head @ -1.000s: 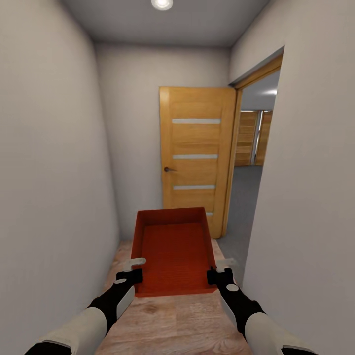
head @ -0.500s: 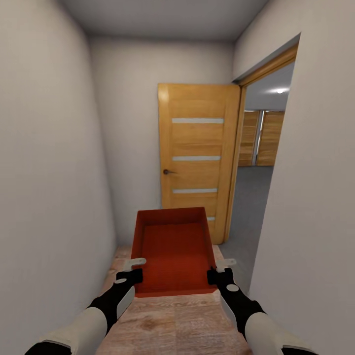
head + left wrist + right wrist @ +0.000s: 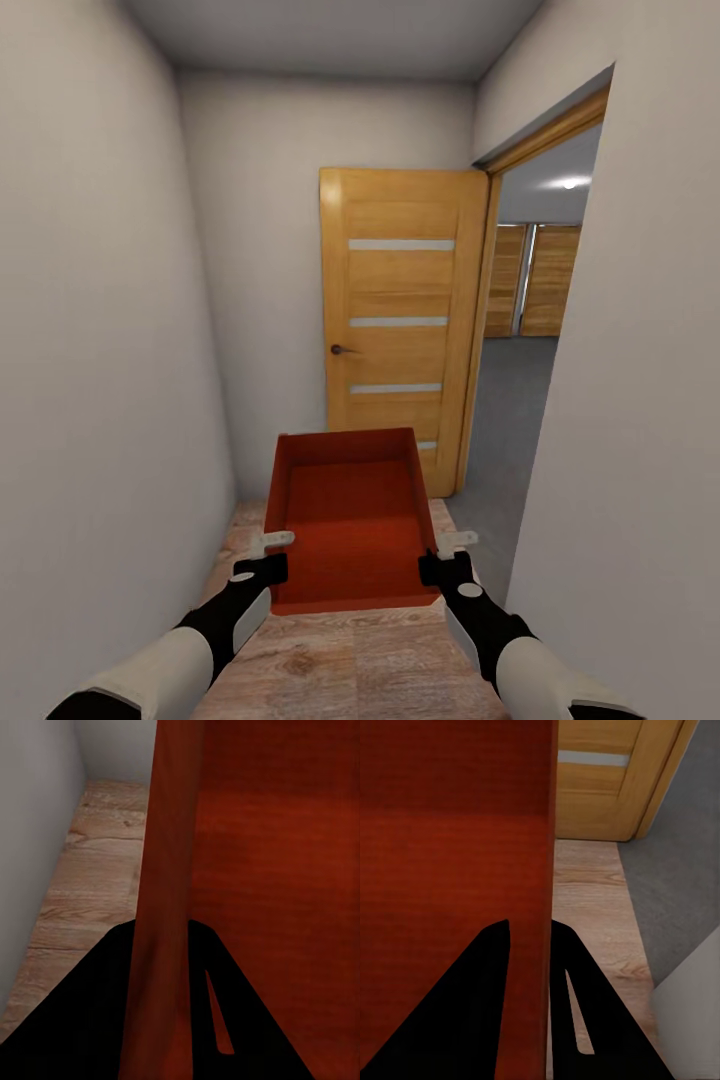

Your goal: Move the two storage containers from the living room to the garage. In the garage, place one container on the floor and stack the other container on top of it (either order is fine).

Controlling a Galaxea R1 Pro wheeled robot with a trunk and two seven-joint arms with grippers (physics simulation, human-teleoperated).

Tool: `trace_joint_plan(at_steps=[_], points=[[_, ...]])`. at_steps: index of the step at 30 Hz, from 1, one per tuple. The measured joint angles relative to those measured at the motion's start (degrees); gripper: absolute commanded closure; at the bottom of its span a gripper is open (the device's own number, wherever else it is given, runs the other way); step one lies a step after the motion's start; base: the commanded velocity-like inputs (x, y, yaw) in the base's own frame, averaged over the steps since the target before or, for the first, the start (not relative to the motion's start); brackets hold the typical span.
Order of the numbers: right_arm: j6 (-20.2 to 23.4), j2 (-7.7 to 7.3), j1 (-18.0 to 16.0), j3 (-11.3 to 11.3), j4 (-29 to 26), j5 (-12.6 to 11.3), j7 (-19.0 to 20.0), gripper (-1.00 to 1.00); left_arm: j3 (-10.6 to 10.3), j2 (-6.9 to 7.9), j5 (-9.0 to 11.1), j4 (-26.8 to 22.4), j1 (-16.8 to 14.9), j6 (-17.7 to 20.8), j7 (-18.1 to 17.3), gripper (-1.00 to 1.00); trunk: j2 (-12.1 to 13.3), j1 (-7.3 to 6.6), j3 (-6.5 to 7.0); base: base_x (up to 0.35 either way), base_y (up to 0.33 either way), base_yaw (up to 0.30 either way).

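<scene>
Narrow white-walled corridor with a light wood plank floor surrounds the robot. Nearest, the left gripper and right gripper are each clamped on a long side wall of the orange-red rectangular open-top storage container, one finger inside and one outside the wall, as both wrist views show. The bin is carried clear of the planks, centred between the arms, its long axis pointing straight ahead, away from the robot, and it looks empty. Beyond its far end stands an open honey-coloured wooden door with pale horizontal insets, swung back against the end wall. Just right of that door, the open doorway gives onto a dark grey floor, probably the garage, with wooden panels at its far side. So the bin must turn right, long axis first, to pass through.
</scene>
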Motion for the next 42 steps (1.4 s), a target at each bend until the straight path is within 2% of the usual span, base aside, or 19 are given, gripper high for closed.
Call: trace_joint_plan(at_steps=[8,27,28,42], points=[[-0.01,-0.02,0.0,0.13,0.15,-0.11,-0.03,1.0,-0.74,0.1,0.87,0.09,0.0,-0.03,0.03,1.0,-0.01,-0.03,0.0,0.239,0.0,0.0],[0.0,-0.03,0.0,0.14,0.16,-0.12,-0.02,1.0,-0.94,0.12,1.08,0.1,0.0,-0.03,0.05,1.0,-0.01,-0.03,0.0,0.319,0.0,0.0],[0.02,0.63,-0.03,-1.04,0.19,-0.12,-0.53,1.0,3.21,0.12,-4.26,-1.73,0.01,2.31,-0.23,1.0,-0.01,-0.03,0.01,0.321,0.0,0.0],[0.06,0.61,-0.03,-1.16,0.31,-0.22,-0.43,1.0,3.47,0.08,-4.67,-1.86,0.03,2.67,-0.22,1.0,-0.01,-0.03,0.0,0.321,0.0,0.0]])
